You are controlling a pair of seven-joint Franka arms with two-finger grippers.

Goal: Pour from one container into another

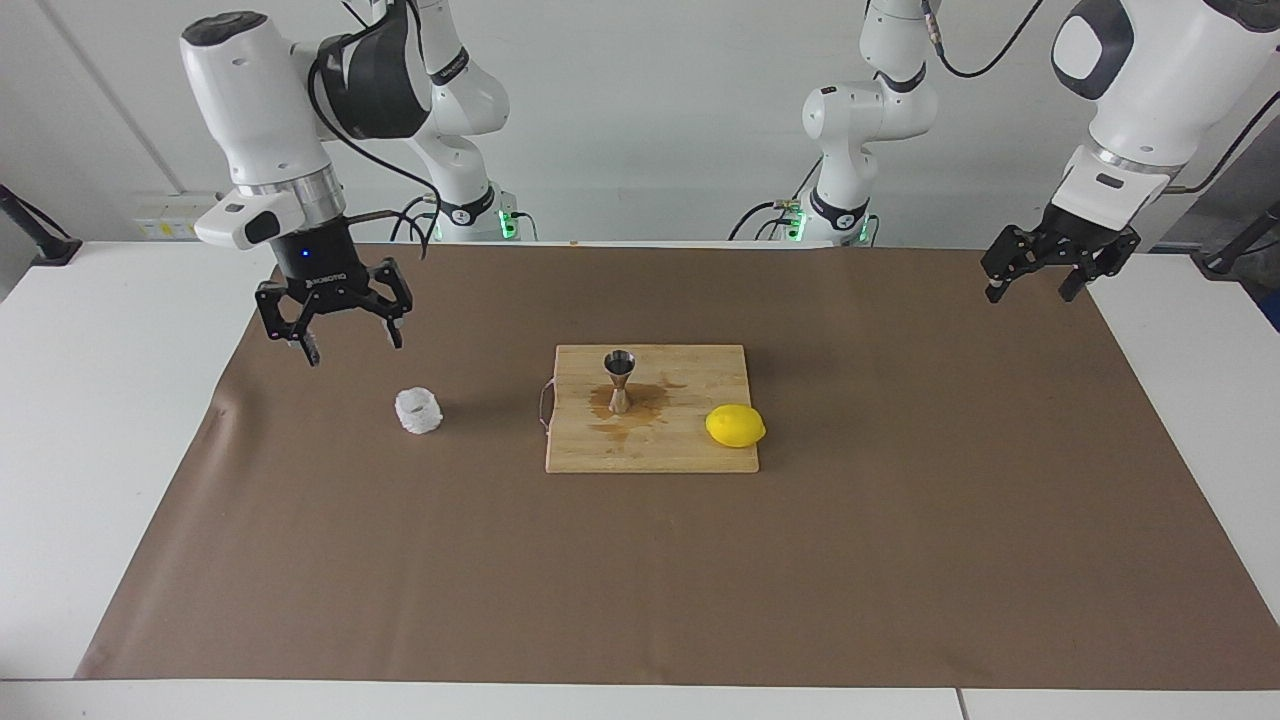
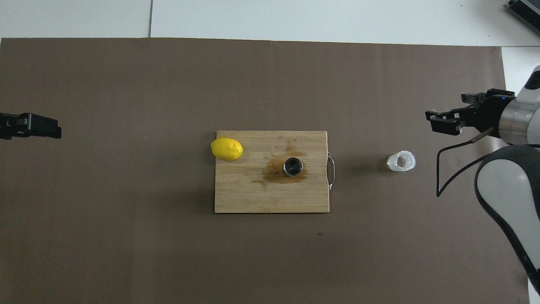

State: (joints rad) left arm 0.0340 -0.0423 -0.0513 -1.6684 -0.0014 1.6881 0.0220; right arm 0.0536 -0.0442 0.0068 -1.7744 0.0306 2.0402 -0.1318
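**Glass down, jigger standing, both claws empty**

The textured tumbler (image 1: 418,411) sits upright on the brown mat (image 1: 900,560), toward the right arm's end of the table and well apart from the cutting board (image 1: 690,450). On that board the steel jigger (image 1: 619,381) stands upright in a wet brown stain (spilled liquid, by the look of it), with a lemon (image 1: 735,426) beside it. The right gripper (image 1: 345,333) hangs in the air near the tumbler, fingers spread, holding nothing. The left gripper (image 1: 1030,283) waits over its own end of the mat, claw spread too. My read: the pour looks done and the glass set back; little is left but parking the arm.
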